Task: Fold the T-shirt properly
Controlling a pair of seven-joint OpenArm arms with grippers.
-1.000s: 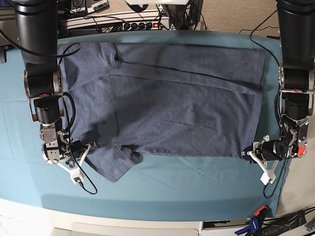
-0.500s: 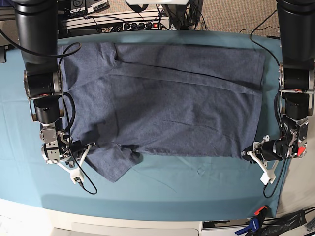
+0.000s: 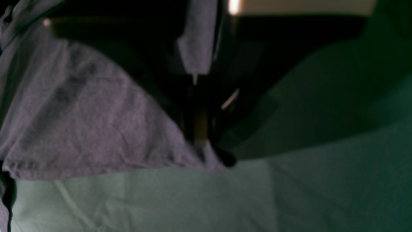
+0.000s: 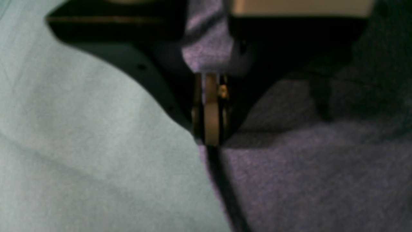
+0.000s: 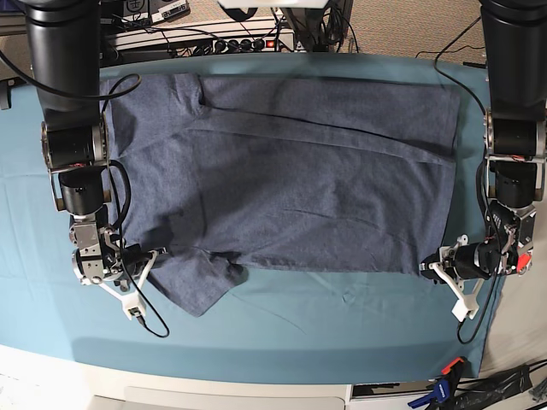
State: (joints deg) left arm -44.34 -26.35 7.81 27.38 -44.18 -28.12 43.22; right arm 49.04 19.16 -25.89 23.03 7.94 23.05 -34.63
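The dark blue-grey T-shirt (image 5: 291, 188) lies spread flat on the teal table cloth (image 5: 299, 333), with one sleeve flap pointing toward the front left. My left gripper (image 5: 427, 270) sits at the shirt's near right corner, shut on the hem. In the left wrist view the left gripper (image 3: 206, 151) pinches the T-shirt (image 3: 80, 122), and fabric bunches up between the fingers. My right gripper (image 5: 154, 254) is at the near left edge beside the sleeve. In the right wrist view the right gripper (image 4: 209, 141) is shut on the edge of the T-shirt (image 4: 305, 180).
Power strips and cables (image 5: 205, 38) line the far edge behind the cloth. A blue and orange clamp (image 5: 440, 389) sits at the front right corner. The table's light front edge (image 5: 239, 397) runs below the cloth. Cables (image 5: 141, 316) trail from the right wrist.
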